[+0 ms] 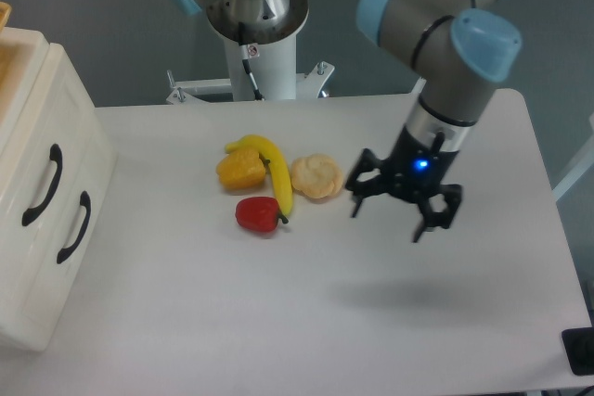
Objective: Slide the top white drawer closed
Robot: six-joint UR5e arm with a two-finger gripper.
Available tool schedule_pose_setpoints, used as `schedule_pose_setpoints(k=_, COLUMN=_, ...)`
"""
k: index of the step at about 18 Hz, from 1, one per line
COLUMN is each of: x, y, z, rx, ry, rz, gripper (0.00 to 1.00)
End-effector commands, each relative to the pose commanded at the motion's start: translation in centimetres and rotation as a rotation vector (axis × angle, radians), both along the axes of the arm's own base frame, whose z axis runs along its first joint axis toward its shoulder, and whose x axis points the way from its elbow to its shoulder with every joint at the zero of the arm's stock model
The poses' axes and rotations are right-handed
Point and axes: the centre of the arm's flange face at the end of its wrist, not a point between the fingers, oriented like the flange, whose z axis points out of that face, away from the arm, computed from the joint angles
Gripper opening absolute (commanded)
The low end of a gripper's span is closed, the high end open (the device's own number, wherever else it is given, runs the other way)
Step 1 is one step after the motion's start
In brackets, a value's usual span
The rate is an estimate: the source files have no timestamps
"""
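This is a robotics lab or test cell rather than a home. An industrial-style arm (pixel 436 34) with grey links and light-blue joint caps stands on a white pedestal (pixel 264 62) bolted at the far edge of a plain white table (pixel 278 322). The wall behind is bare grey. Toy-like fruit (pixel 269 183) and a small white drawer cabinet (pixel 37 257) sit there as staged props, seen from a fixed overhead camera.
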Motion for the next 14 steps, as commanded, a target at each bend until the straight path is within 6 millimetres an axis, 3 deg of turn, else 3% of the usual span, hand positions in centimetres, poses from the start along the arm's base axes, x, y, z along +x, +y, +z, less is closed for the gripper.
schedule_pose_setpoints(k=7, x=-4.8, y=-0.9, z=-3.0, rx=-0.209, ry=0.134, rz=-0.322, gripper=1.0)
schedule_pose_setpoints(k=11, x=-7.4, y=-1.3, z=-3.8, rx=-0.263, ry=0.154, rz=-0.334, gripper=1.0)
schedule_pose_setpoints(k=14, x=-7.8, y=-1.3, z=-4.9, rx=-0.289, ry=0.151, rz=-0.374, gripper=1.0)
